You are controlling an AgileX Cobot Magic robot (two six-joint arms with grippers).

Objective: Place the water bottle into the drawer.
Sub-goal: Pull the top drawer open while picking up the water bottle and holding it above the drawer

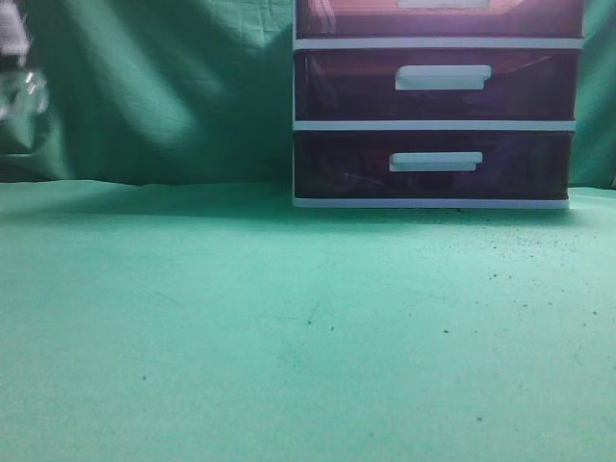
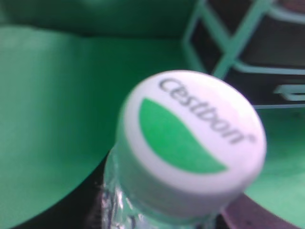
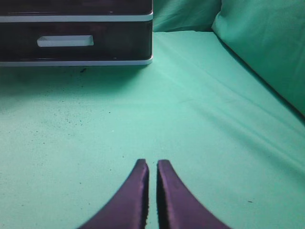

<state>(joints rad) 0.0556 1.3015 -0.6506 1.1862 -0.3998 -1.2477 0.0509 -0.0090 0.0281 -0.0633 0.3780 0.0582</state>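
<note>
Two tools are involved: the left tool's grip cannot be told, though the water bottle [image 2: 190, 148] is seen cap-up right beneath its camera, presumably carried. The right tool [image 3: 152, 183] is held together, empty, above the bench [image 1: 289, 327]. The drawer [image 1: 438, 17] appears shut.

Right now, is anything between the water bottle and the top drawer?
No object shows on the cloth between the water bottle and the drawer. But the drawer looks shut, level with the lower drawers, so its own front blocks entry.
</note>
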